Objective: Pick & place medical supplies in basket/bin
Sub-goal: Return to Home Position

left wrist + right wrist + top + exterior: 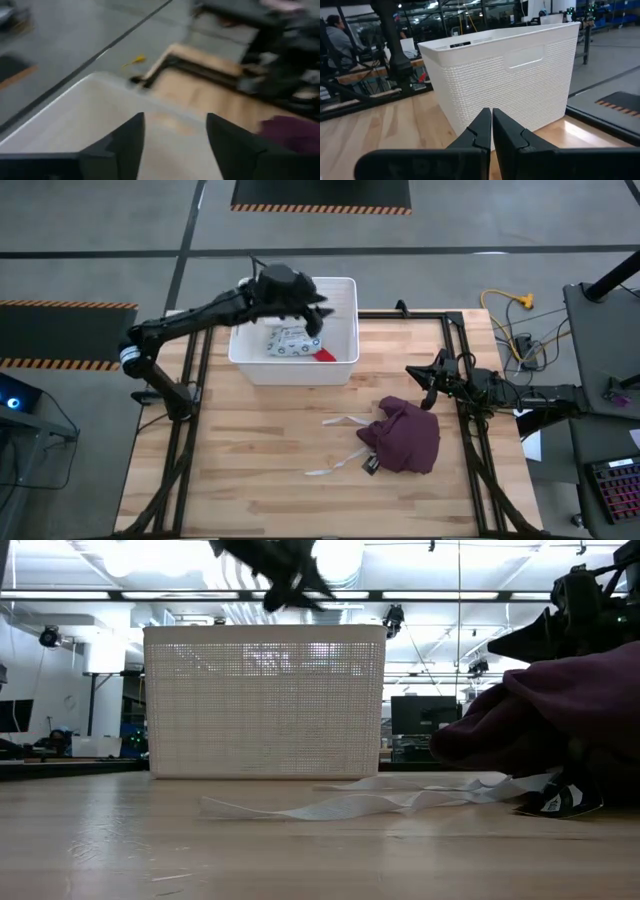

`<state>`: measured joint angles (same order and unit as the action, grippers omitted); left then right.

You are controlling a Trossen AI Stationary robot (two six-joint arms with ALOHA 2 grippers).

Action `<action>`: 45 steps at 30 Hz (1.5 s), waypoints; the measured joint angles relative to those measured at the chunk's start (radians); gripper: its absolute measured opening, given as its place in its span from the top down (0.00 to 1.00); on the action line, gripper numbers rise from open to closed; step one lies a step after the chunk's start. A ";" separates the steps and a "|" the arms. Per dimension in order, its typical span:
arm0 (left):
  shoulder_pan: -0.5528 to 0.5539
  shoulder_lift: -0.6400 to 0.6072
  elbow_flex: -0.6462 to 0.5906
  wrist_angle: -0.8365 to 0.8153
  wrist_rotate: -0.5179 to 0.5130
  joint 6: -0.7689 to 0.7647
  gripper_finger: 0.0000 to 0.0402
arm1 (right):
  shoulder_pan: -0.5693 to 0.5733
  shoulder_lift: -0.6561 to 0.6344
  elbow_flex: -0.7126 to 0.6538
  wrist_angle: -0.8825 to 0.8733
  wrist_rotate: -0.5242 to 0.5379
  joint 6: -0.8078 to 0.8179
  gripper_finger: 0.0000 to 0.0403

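The white ribbed bin (345, 365) stands at the table's far edge, left of centre. Inside it lie the flat grey-green dotted packet (287, 341) and a red item (322, 354). The short white cylinder shows partly in the bin, beneath my left gripper; the small white round piece does not show. My left gripper (316, 318) hovers over the bin's right half, open and holding nothing; its wrist view shows the fingers spread (175, 135) above the bin's white floor (75, 125). My right gripper (420, 383) waits near the table's right edge, shut and holding nothing (491, 117), pointing at the bin (520, 75).
A crumpled maroon cloth bag (405, 436) lies right of centre, with white straps (340, 456) trailing toward the near-left; in the low view it is the maroon cloth (560, 725). Bare wood lies left of the straps and near the front edge. A person sits beyond the table (335, 35).
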<state>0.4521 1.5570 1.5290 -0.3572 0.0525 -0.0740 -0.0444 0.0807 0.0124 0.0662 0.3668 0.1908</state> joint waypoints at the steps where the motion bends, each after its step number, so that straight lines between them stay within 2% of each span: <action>1: -0.033 0.000 0.007 0.016 0.000 0.002 0.55 | 0.000 0.000 0.000 0.000 -0.001 -0.012 0.98; 9: -0.276 -0.002 0.004 0.081 0.006 0.002 0.80 | 0.001 -0.002 0.000 0.043 -0.054 -0.108 0.98; 14: -0.366 -0.023 -0.023 0.079 0.001 0.001 0.91 | 0.001 -0.002 0.000 0.043 -0.053 -0.150 0.98; 18: -0.409 -0.088 -0.118 0.089 0.001 -0.013 0.99 | 0.001 -0.002 0.000 0.046 -0.053 -0.123 0.98; 23: -0.430 -0.263 -0.351 0.188 0.000 -0.051 1.00 | 0.001 -0.001 0.000 0.049 -0.053 -0.120 0.98; 28: -0.454 -0.519 -0.673 0.451 0.028 -0.069 1.00 | 0.001 -0.001 0.000 0.053 -0.053 -0.123 0.98; 31: -0.466 -0.677 -0.877 0.665 0.073 -0.047 1.00 | 0.001 -0.001 0.000 0.053 -0.053 -0.123 0.98; 33: -0.466 -0.782 -0.999 0.742 0.077 -0.022 1.00 | 0.001 -0.001 0.000 0.052 -0.053 -0.123 0.98; 38: -0.466 -1.003 -1.226 0.744 0.074 0.010 1.00 | 0.001 -0.001 0.000 0.052 -0.053 -0.123 0.98; 45: -0.466 -1.216 -1.388 0.759 0.022 0.013 1.00 | 0.001 -0.001 0.000 0.049 -0.053 -0.121 0.98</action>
<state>-0.0142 0.3414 0.1408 0.4015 0.0745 -0.0612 -0.0437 0.0795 0.0128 0.1155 0.3141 0.0693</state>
